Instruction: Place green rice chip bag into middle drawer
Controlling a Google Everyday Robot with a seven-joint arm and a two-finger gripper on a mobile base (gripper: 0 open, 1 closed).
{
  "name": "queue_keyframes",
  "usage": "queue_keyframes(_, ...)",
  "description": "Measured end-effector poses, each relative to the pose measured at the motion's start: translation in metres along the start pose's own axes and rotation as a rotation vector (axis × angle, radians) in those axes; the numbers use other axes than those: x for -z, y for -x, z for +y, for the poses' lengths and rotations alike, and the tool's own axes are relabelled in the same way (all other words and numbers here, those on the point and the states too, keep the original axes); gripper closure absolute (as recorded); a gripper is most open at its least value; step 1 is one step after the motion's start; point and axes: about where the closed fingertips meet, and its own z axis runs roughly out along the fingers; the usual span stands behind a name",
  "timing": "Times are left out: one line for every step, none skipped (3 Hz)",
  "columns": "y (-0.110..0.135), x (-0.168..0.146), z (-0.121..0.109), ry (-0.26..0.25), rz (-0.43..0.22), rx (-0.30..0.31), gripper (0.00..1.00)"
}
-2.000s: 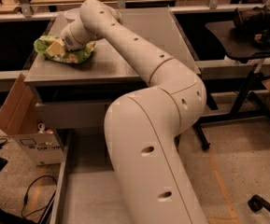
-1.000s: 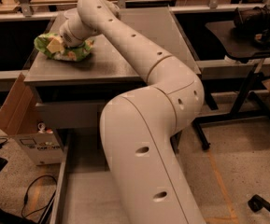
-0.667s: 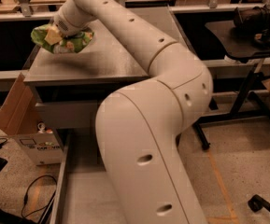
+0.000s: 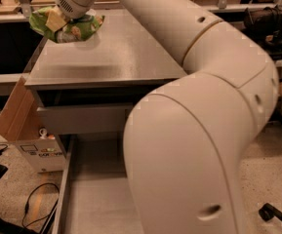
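Observation:
The green rice chip bag point(image 4: 71, 29) is crinkled and bright green, at the top left of the camera view. My gripper point(image 4: 57, 19) is shut on its left part and holds it in the air, a little above the back left of the grey cabinet top point(image 4: 111, 57). The middle drawer point(image 4: 94, 199) is pulled out at the bottom of the view, a wide shallow grey tray with a low left wall. My arm hides its right part. A plain grey drawer front point(image 4: 82, 118) sits closed above it.
An open white carton with a raised brown flap stands at the cabinet's left side. Black cables point(image 4: 30, 206) lie on the floor at the lower left. A dark chair point(image 4: 270, 26) and a caster point(image 4: 272, 213) are at the right.
The gripper has lifted the green bag off the cabinet top and carried it up and a little to the left. The arm has swung closer to the camera.

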Motion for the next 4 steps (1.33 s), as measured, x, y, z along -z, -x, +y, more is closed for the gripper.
queue_keyframes(-0.001, 0.053, 0.024, -0.006, -0.036, -0.02, 1.0)
queue_keyframes(-0.033, 0.128, 0.072, 0.026, -0.115, -0.06, 1.0)
queue_keyframes(-0.105, 0.129, 0.127, 0.155, -0.086, -0.112, 1.0)
queue_keyframes(-0.178, 0.115, 0.175, 0.254, -0.095, -0.188, 1.0)
